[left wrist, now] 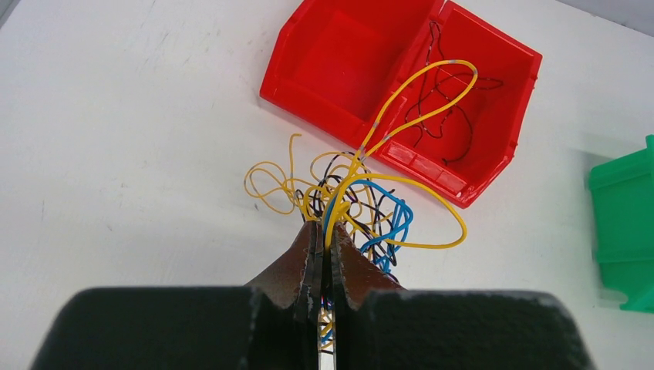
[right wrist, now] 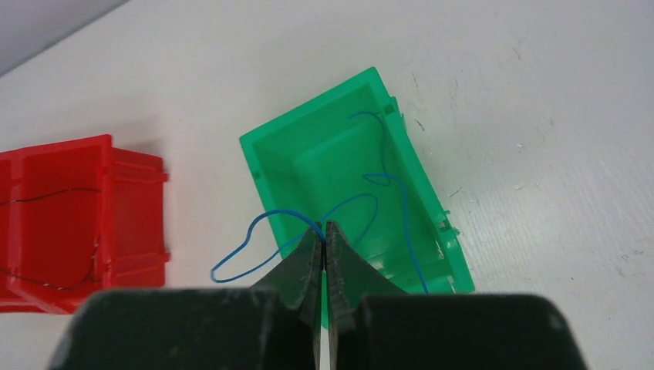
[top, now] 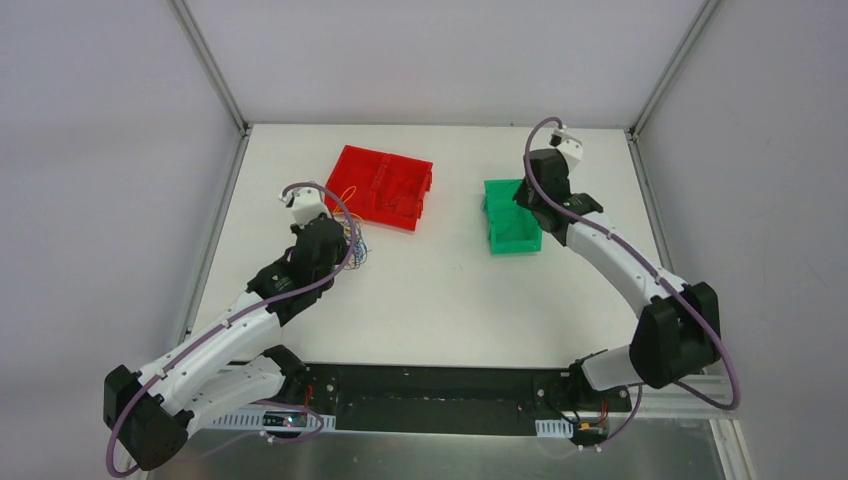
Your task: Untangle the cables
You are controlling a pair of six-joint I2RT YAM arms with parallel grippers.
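A tangle of thin yellow, blue and dark cables [left wrist: 355, 204] lies on the white table just in front of the red bin [left wrist: 339, 58]; it also shows in the top view [top: 355, 245]. My left gripper [left wrist: 324, 231] is shut on strands of this tangle. A long yellow loop [left wrist: 428, 89] arches over the red bin, which holds a dark wire [left wrist: 451, 116]. My right gripper [right wrist: 325, 230] is shut on a thin blue cable [right wrist: 254, 239] above the green bin [right wrist: 324, 166]. One loop hangs outside the bin's left wall. Another blue wire [right wrist: 401, 208] lies inside.
The red two-compartment bin [top: 385, 185] stands at the back centre-left and the green bin [top: 512, 222] at the back centre-right. Grey walls and metal rails border the table. A black base strip runs along the near edge.
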